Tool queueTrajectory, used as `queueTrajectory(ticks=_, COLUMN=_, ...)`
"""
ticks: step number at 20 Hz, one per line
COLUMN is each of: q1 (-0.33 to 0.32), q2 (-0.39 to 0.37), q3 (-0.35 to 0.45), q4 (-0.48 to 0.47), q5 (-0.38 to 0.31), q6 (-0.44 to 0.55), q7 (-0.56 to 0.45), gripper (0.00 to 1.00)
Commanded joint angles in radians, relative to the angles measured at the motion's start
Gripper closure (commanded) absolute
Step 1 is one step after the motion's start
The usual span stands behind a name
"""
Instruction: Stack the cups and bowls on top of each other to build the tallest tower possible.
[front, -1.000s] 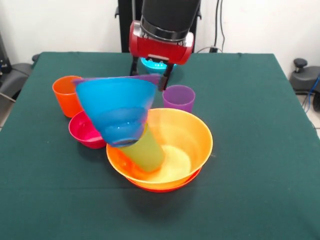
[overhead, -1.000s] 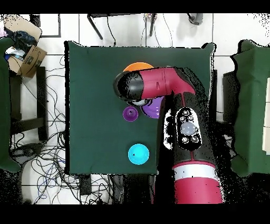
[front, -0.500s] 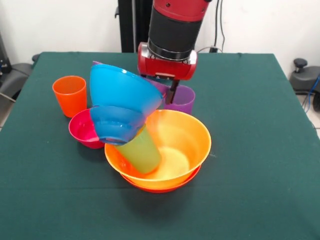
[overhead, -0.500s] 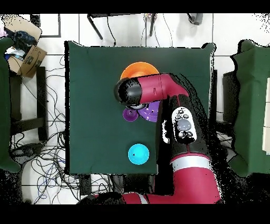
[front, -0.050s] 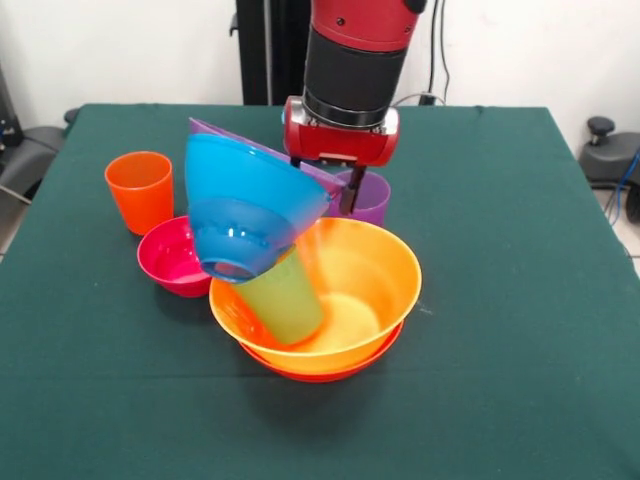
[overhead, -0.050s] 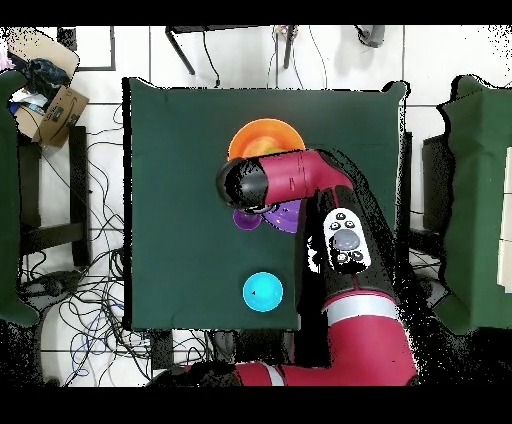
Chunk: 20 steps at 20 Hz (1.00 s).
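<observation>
Tilting further than a second ago, the stacked blue bowls now lean hard toward the orange cup, and the arm has descended. Nearest, the yellow-orange bowl (front, -0.050s: 330, 300) sits nested in the orange-red bowl (front, -0.050s: 325, 372). Inside it the lime green cup (front, -0.050s: 283, 300) stands slanted, capped by the dark blue bowl (front, -0.050s: 235, 240), sky-blue bowl (front, -0.050s: 255, 190) and purple bowl (front, -0.050s: 300, 160). Left lie the magenta bowl (front, -0.050s: 172, 260) and orange cup (front, -0.050s: 140, 190). Behind, the gripper (front, -0.050s: 345, 190) hangs beside the purple cup (front, -0.050s: 370, 198); it is open. Judged risk: the top-heavy lean topples everything sideways.
</observation>
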Motion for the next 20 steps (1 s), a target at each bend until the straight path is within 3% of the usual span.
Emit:
queueTrajectory(ticks=1, q1=0.008, q2=0.046, q3=0.076, q4=0.064, q5=0.025, q6=-0.066, q7=0.031, gripper=0.0)
queueTrajectory(ticks=9, q1=0.056, q2=0.039, q3=0.087, q4=0.095, q5=0.096, q6=-0.082, q7=0.109, gripper=0.0)
queueTrajectory(ticks=12, q1=0.102, q2=0.055, q3=0.077, q4=0.078, q5=0.139, q6=-0.09, q7=0.168, gripper=0.0)
queueTrajectory(ticks=16, q1=0.176, q2=0.122, q3=0.023, q4=-0.008, q5=0.165, q6=-0.143, q7=0.247, gripper=0.0)
queueTrajectory(ticks=20, q1=0.233, q2=0.115, q3=-0.064, q4=-0.037, q5=0.171, q6=-0.18, q7=0.296, gripper=0.0)
